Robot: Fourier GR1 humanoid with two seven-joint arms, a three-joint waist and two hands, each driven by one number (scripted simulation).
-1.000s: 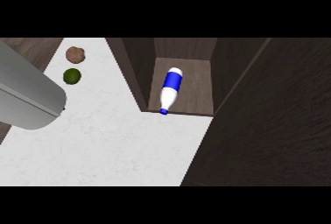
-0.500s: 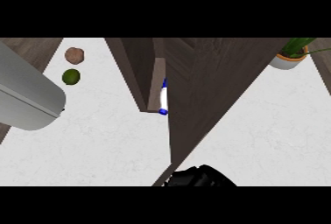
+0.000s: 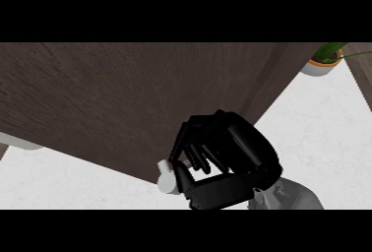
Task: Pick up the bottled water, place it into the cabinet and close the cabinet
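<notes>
Head view: only view, steep look down on the counter
Cabinet door (image 3: 123,98): big dark wood panel, fills most of the upper left and middle, lower edge runs diagonally down to the right hand
Right hand (image 3: 236,152): black, low centre-right, fingers (image 3: 190,142) extended and laid against the door's face near its lower edge, nothing gripped
Thumb: thick black part below the fingers, next to a small white rounded piece (image 3: 167,177) just left of it; can't tell what that piece is
Right forearm (image 3: 291,199): grey, enters from the bottom edge
Left hand: not visible
Bottled water: not visible, door covers that area
Counter (image 3: 320,123): white speckled top, shows right of the door and in the lower left
Potted plant (image 3: 323,59): top right corner, white pot with orange rim, green leaves
Grey-white object (image 3: 16,141): sliver at the left edge under the door, can't identify
</notes>
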